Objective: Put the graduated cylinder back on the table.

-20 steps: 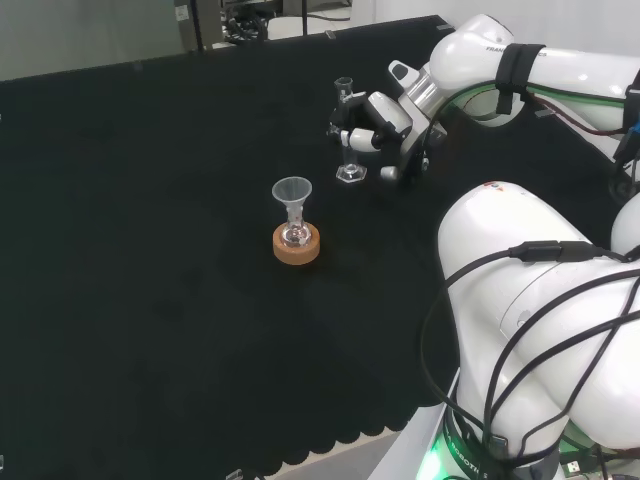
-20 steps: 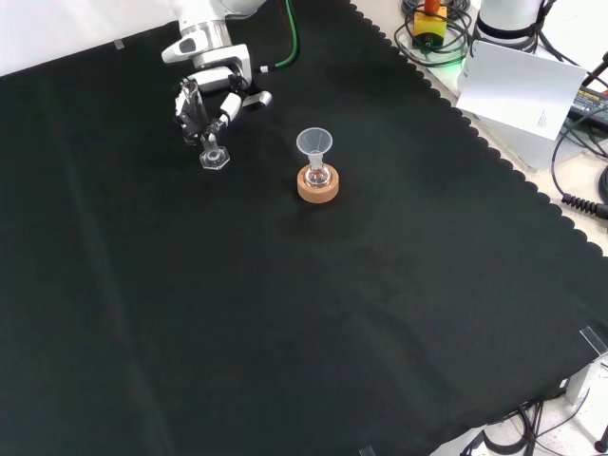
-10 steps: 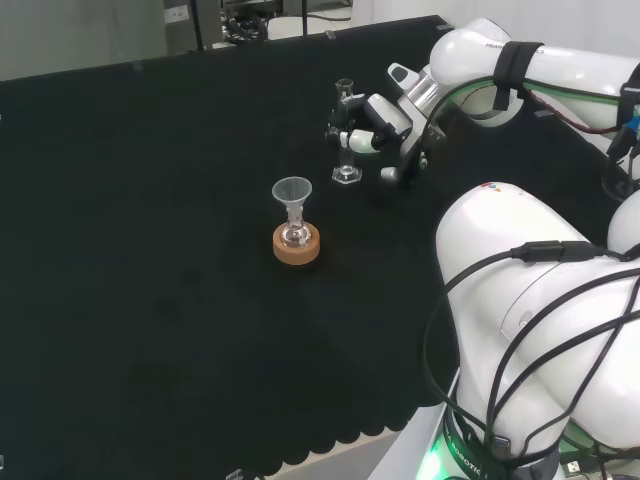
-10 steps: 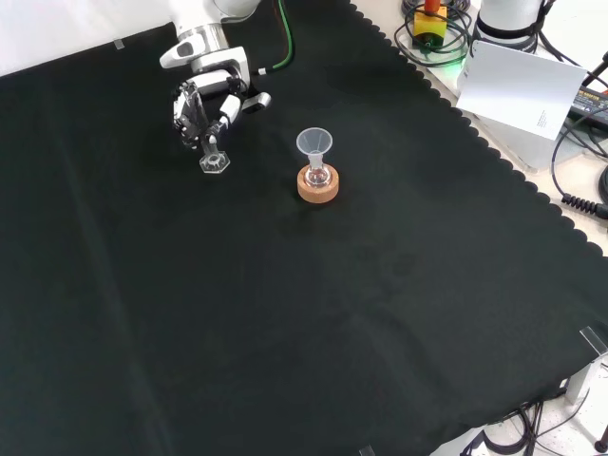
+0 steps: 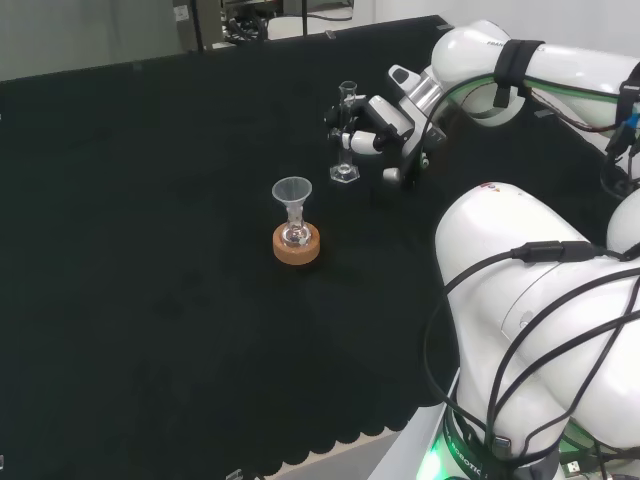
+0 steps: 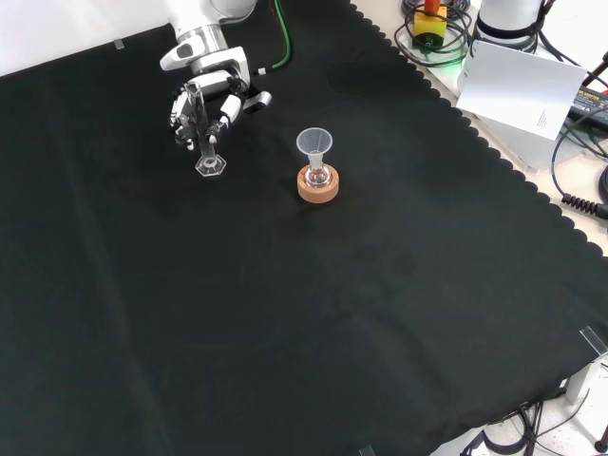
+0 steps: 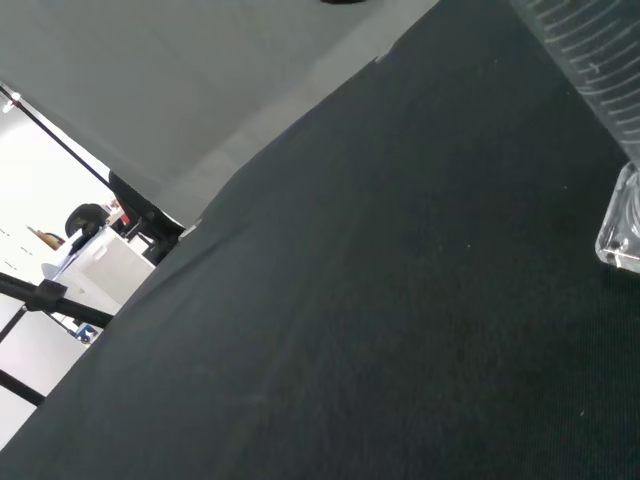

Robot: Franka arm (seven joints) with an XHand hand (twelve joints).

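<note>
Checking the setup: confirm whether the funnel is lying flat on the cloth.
No: in the front view the funnel stands upright in a flask on the cork ring.

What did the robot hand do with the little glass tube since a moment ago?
The robot hand kept its fingers curled round the graduated cylinder and held it almost still. The cylinder stayed upright, base close to the black cloth; whether it touches is unclear. The funnel in the flask on the cork ring did not move.
</note>
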